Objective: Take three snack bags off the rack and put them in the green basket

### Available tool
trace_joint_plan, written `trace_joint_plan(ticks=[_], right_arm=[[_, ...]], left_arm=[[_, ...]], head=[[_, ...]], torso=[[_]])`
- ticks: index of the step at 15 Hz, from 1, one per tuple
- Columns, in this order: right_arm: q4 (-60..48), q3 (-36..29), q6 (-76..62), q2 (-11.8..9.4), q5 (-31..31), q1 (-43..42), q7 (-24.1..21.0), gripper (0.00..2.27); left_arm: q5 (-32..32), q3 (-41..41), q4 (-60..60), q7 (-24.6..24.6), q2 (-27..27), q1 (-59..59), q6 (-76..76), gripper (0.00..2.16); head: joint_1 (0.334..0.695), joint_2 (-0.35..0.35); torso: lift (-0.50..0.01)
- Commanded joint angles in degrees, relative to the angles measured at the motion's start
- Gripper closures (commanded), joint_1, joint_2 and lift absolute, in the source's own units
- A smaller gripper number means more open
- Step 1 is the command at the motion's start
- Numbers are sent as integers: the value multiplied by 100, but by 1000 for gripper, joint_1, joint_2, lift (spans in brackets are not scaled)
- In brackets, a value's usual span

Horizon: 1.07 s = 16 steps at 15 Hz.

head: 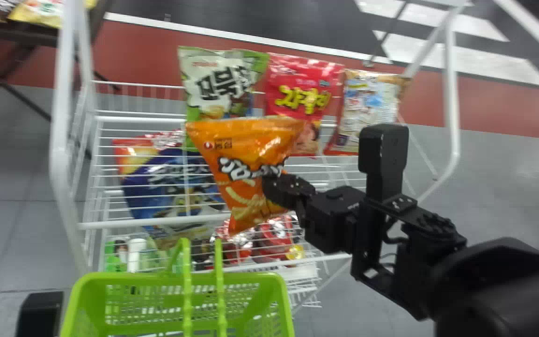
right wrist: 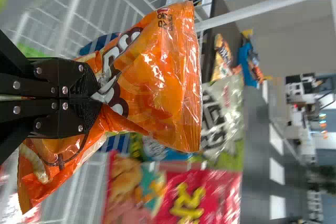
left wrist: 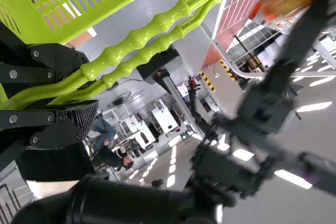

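**Transfer of one snack bag from rack to green basket: the carrying step**

The white wire rack (head: 134, 223) spans the middle of the head view. The green basket (head: 134, 277) lies at the bottom of the frame, left of centre, on the near side of the rack. The orange snack bag (head: 246, 154) is at the centre, upright and in front of the rack's upper part. The right gripper (right wrist: 97, 98) has its two fingers pinched together on the bag's middle; the left gripper (left wrist: 89, 85) is closed around the basket's handles (left wrist: 142, 38), at the left of its wrist view. Which of the three bags this is cannot be told. The next move presumably calls for bringing the bag towards the bottom of the frame, over the basket's mouth, and then releasing it. Other bags nearby include a blue one (head: 171, 187), a red one (head: 302, 89), a green-and-white one (head: 218, 89) and a pale one (head: 367, 107). The likely obstacles are the raised handles, which cross the opening and could catch the bag, and the rack's front rail.
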Motion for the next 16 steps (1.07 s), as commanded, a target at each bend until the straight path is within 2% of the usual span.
trace_joint_plan(ticks=[1,2,4,5,7,12,14,15,16], right_arm=[[-476,-789,446,108,-287,564,346,2243],[-591,-1079,569,301,-323,739,654,2243],[-731,-1598,780,899,-384,1047,1401,2243],[-731,-1844,1009,1036,-551,1144,1674,2243],[-538,-2055,1448,1036,-1140,1434,1656,2243],[420,-1712,1343,1036,-1421,1574,1595,2243],[736,-1431,1307,960,-1421,1566,1586,2236],[886,-1308,1307,916,-1421,1530,1568,2108],[1035,-1211,1448,881,-1395,1460,1568,1875]], left_arm=[[-20,-1,0,8,-56,16,0,981],[-64,-1,-44,17,-91,68,0,981],[-195,-71,-88,52,-126,121,-17,977],[-195,-88,-97,78,-126,139,-105,930],[-257,-124,-97,87,-179,165,-193,930],[-477,-308,-105,96,-267,235,-421,930],[-494,-326,-167,87,-267,306,-474,930],[-512,-326,-193,78,-267,341,-492,930],[-521,-326,-220,78,-267,376,-509,930]], head=[[695,-350],[695,-350],[695,-350],[695,-350],[695,-350],[695,-350],[695,-350],[695,-350],[695,-350]], torso=[[-20],[-20],[-20],[-20],[-20],[-20],[-20],[-20],[-20]])
